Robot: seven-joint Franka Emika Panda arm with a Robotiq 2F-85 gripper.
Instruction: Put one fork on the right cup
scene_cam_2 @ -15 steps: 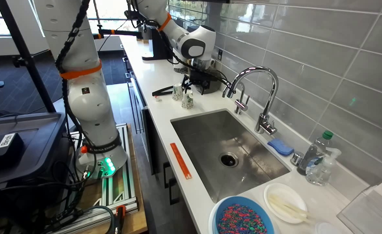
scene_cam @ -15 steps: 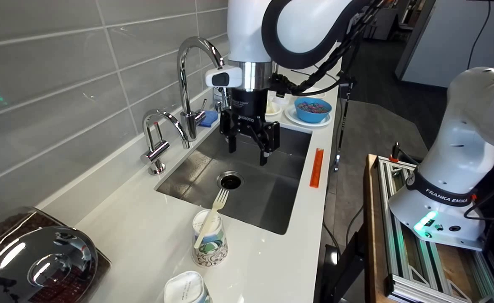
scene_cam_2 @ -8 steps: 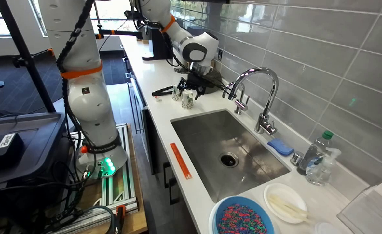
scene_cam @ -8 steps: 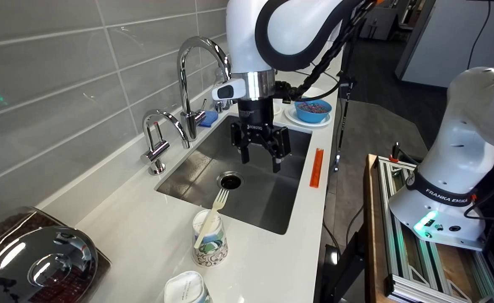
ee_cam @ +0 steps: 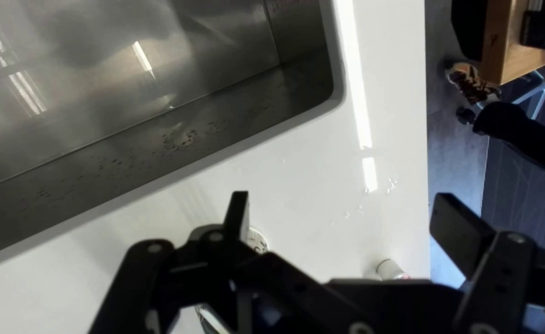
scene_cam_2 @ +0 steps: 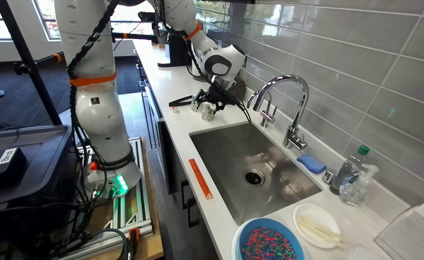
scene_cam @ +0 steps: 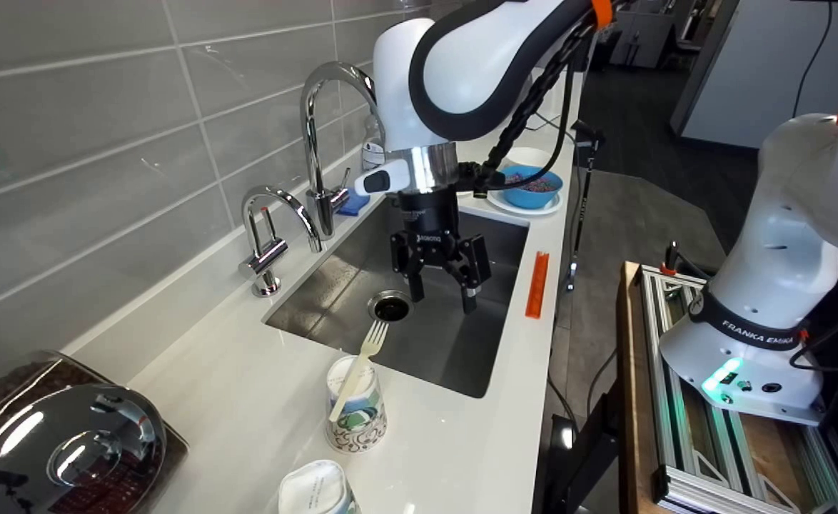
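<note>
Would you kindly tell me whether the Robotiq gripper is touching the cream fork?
Apart: in an exterior view, the steel sink shows plainly between the open Robotiq gripper and the cream fork.

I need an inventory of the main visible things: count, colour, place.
paper cup: 1, white-teal, beside sink
fork: 1, cream, across that cup
second cup: 1, white, nearby
sink: 1, steel, in counter
faucets: 2, chrome, beside sink
sponge: 1, blue, near faucets
flat strip: 1, orange, beside sink
plates: at least 2, white, on counter
bowl: 1, blue, on one plate
utensils: several, cream, on another
bottles: 2, translucent, near sponge
lidded container: 1, dark, on counter
fingers: 2, black, apart, above counter
arm: 1, white, over counter
</note>
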